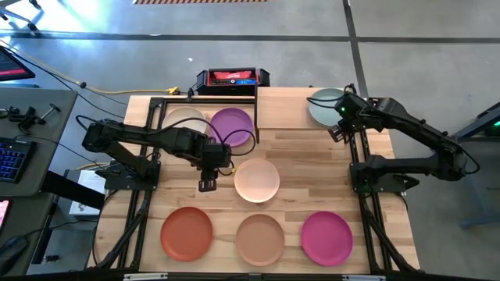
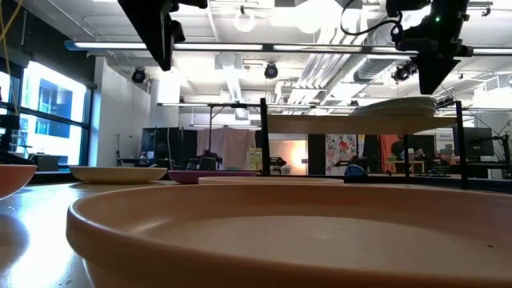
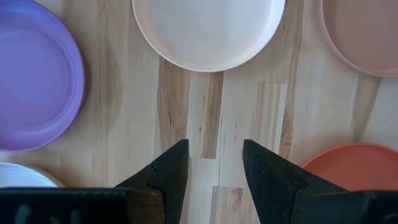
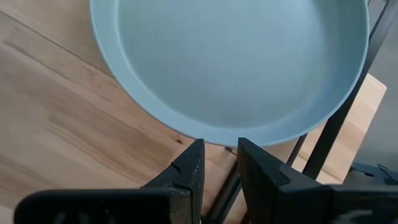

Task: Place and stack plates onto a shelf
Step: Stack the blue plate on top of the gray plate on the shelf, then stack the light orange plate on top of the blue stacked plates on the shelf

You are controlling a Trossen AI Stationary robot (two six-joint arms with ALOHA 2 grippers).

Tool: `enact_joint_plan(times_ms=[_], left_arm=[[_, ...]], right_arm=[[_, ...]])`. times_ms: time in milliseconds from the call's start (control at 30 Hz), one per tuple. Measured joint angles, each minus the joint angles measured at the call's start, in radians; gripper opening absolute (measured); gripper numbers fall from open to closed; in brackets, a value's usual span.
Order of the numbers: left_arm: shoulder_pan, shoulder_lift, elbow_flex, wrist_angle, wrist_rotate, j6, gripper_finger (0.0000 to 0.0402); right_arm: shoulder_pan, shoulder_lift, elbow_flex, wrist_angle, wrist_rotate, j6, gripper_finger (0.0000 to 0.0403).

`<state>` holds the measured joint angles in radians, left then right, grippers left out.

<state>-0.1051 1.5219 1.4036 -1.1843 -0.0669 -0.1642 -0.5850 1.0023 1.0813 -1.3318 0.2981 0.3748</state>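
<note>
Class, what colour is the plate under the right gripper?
Pale teal plate; the right wrist view shows it best.

We were in a robotics lab / open workshop hall, not a home. Grey concrete floor (image 1: 312, 23) w/ hazard striping at the far edge, cables trailing over it. Pale wooden table (image 1: 297, 133) sat on a black metal frame w/ two arms bolted on. Beside it, a desk w/ keyboard (image 1: 12, 160) & monitor (image 1: 14, 64). Low view gave an exposed industrial ceiling w/ ducts (image 2: 240, 84) & lamps, big windows (image 2: 48, 112), more workstations w/ screens behind.
</note>
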Motion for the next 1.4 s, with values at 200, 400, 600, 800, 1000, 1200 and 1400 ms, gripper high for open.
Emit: enact_joint_plan(times_ms=[200,400,600,800,1000,1200,1400], left_arm=[[0.000,0.000,0.000,0.000,0.000,0.001,0.0140],[0.000,0.000,0.000,0.000,0.000,0.009,0.0140],[0.000,0.000,0.000,0.000,0.000,0.010,0.0140],[0.000,0.000,0.000,0.000,0.000,0.010,0.0140],[0.000,0.000,0.000,0.000,0.000,0.010,0.0140],[0.000,0.000,0.000,0.000,0.000,0.010,0.0140],[0.000,0.000,0.000,0.000,-0.001,0.009,0.0140]], right_arm=[[0.000,0.011,0.000,-0.004,0.009,0.017,0.0075],[0.000,0.053,0.000,-0.003,0.010,0.020,0.0075],[0.000,0.059,0.000,0.048,0.012,0.004,0.0075],[0.000,0.059,0.003,0.027,0.051,-0.014,0.0075],[-0.027,0.058,0.055,-0.020,0.141,-0.020,0.0075],[-0.161,0.058,0.059,-0.019,0.144,-0.092,0.0075],[-0.252,0.058,0.059,-0.019,0.017,-0.129,0.0075]])
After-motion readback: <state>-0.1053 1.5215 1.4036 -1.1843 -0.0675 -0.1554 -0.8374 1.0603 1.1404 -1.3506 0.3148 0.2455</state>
